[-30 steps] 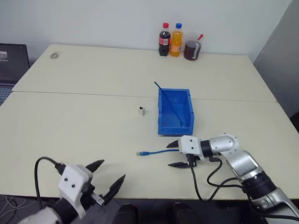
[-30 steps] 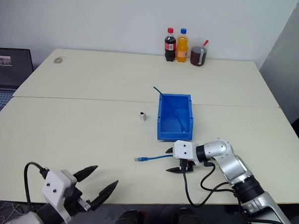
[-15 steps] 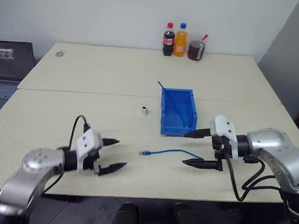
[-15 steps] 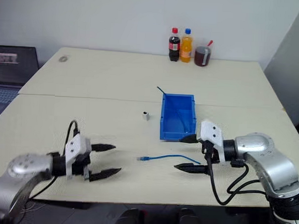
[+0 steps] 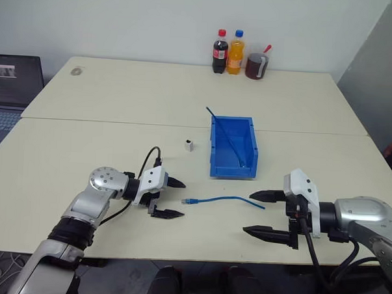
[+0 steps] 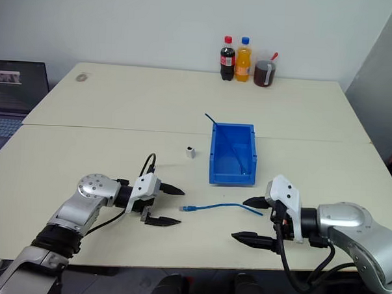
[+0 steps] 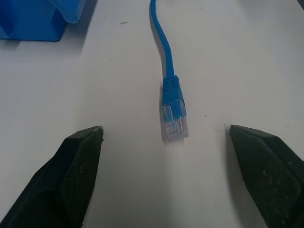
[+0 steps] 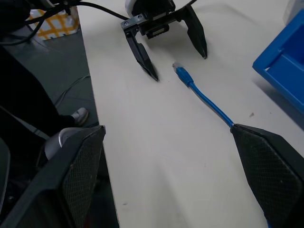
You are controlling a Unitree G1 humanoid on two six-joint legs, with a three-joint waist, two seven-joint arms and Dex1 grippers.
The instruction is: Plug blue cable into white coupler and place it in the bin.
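Observation:
The blue cable (image 5: 223, 199) lies loose on the table in front of the bin (image 5: 232, 170), its clear plug (image 7: 174, 121) pointing left. My left gripper (image 5: 181, 198) is open and low over the table, and its fingers (image 7: 80, 166) straddle the plug without touching it. My right gripper (image 5: 248, 212) is open and empty just right of the cable's other end. The white coupler (image 5: 188, 145) stands alone left of the bin. From the right wrist view I see the left gripper (image 8: 179, 66) facing the plug.
A darker blue cable (image 5: 229, 139) lies in the bin and sticks out over its back left corner. Two bottles (image 5: 227, 52) and a dark jug (image 5: 255, 65) stand at the table's far edge. A laptop (image 5: 13, 80) sits far left.
My left arm has come up from the near table edge and reached forward and right to the cable's plug. My right gripper has let go of the cable's end, pulled back and rolled.

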